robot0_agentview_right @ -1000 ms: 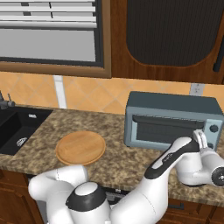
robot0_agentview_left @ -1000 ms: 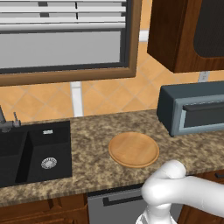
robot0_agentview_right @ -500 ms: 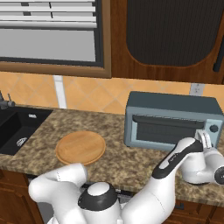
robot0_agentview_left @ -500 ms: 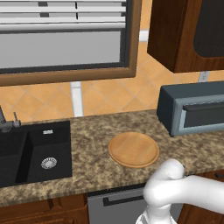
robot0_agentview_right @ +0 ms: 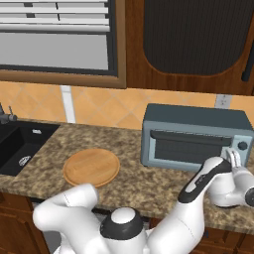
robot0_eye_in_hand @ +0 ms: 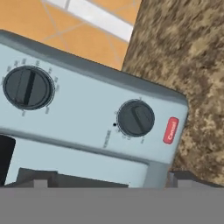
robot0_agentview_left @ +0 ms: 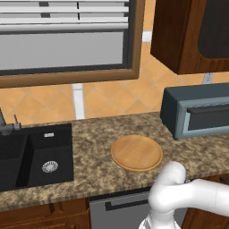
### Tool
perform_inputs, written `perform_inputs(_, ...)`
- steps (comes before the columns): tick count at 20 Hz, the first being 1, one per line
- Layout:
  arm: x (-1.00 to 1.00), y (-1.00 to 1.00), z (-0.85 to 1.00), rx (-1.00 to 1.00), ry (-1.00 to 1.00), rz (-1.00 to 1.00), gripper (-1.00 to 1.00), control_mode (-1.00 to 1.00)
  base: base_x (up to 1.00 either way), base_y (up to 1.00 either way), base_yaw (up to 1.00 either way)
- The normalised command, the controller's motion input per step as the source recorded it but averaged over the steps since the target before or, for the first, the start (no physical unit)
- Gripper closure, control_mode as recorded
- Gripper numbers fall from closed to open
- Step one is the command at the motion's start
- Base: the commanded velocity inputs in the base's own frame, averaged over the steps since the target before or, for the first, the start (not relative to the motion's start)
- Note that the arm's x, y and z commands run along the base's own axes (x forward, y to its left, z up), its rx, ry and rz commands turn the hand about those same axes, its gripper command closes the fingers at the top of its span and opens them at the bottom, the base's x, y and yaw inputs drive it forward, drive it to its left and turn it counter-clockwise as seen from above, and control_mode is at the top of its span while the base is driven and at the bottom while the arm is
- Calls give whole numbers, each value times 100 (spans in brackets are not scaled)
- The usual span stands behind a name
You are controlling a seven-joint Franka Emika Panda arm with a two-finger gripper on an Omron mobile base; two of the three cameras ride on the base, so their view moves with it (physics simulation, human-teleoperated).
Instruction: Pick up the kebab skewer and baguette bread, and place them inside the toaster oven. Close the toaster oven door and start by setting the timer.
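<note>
Two dark fingertips (robot0_eye_in_hand: pixel 37 180) of mine poke up at the bottom of the hand view, spread wide with nothing between them, so my gripper (robot0_eye_in_hand: pixel 109 179) is open and empty. From the right base view the gripper (robot0_agentview_right: pixel 233 158) sits right in front of the lower right corner of the boxy blue-grey metal toaster oven (robot0_agentview_right: pixel 196 136), close to its control panel.

Just past my fingers, the hand view shows the oven's pale control panel tilted across the picture: a small dark round knob (robot0_eye_in_hand: pixel 135 118) nearest, a red cancel button (robot0_eye_in_hand: pixel 171 130) just beside it, and a larger dark round knob (robot0_eye_in_hand: pixel 28 86) further along the panel. Whether I touch the panel I cannot tell.

The toaster oven door (robot0_agentview_right: pixel 191 146), a blue-grey panel with a dark rectangular window, stands shut against the oven front. The oven rests on the speckled brown granite counter (robot0_agentview_right: pixel 129 173). Well to its left lies a round light wooden board (robot0_agentview_left: pixel 136 153), and further left a black sink (robot0_agentview_left: pixel 36 156)
</note>
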Motion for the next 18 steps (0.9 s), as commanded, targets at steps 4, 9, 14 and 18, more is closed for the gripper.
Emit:
perform_inputs(4, 33, -24, -14, 1, 0, 0, -100, -100, 0, 0, 0)
perform_inputs(9, 10, -29, -5, 1, -3, 0, -100, -100, 0, 0, 0)
perform_inputs(14, 9, -22, -20, 1, -3, 0, -100, -100, 0, 0, 0)
perform_inputs(18, 28, -2, -7, 2, -3, 0, -100, -100, 0, 0, 0)
